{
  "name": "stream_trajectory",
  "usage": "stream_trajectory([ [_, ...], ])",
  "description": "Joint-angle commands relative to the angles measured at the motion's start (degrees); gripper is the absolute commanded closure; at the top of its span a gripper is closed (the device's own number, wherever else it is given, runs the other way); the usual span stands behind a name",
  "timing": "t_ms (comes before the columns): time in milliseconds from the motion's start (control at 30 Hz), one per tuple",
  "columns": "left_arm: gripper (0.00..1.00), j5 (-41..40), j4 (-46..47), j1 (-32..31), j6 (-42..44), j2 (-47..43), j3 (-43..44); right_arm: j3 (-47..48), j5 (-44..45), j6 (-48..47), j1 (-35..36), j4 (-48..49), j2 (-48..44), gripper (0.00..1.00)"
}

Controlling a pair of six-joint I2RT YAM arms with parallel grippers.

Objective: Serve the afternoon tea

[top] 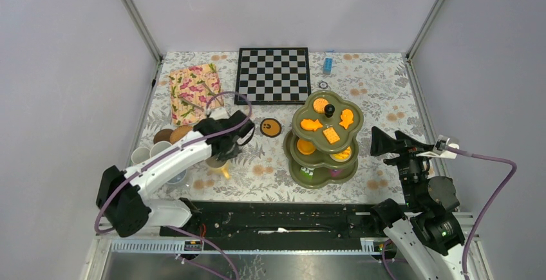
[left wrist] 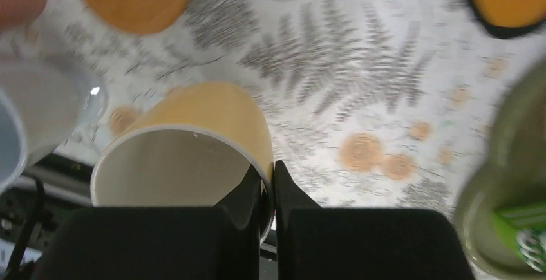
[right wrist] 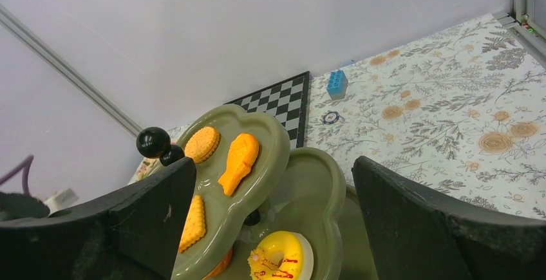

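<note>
Left gripper (left wrist: 273,188) is pinching the rim wall of the cream-yellow mug (left wrist: 193,122), one finger inside it, over the floral cloth left of the olive-green stand (top: 324,140), while the right gripper (right wrist: 273,170) is hanging wide apart just beside that stand.
</note>
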Motion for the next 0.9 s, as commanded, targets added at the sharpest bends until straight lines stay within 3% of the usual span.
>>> stream_trajectory([
  [0,1.0,-1.56,8.19,-3.87,16.32,6.66,11.66,0.31,1.5,-0.22,0.26,0.88,-0.59,0.02],
  [300,1.0,6.38,28.37,-4.07,29.99,14.4,18.2,1.47,1.7,-0.6,0.26,-0.04,-0.54,0.02],
  [533,1.0,9.74,34.18,-3.09,32.01,22.81,23.03,1.92,1.92,-0.23,0.26,-0.73,-0.91,0.02],
  [867,1.0,11.03,37.73,-1.08,33.95,28.24,25.95,2.97,2.79,-0.71,0.26,-2.01,-1.34,0.02],
])
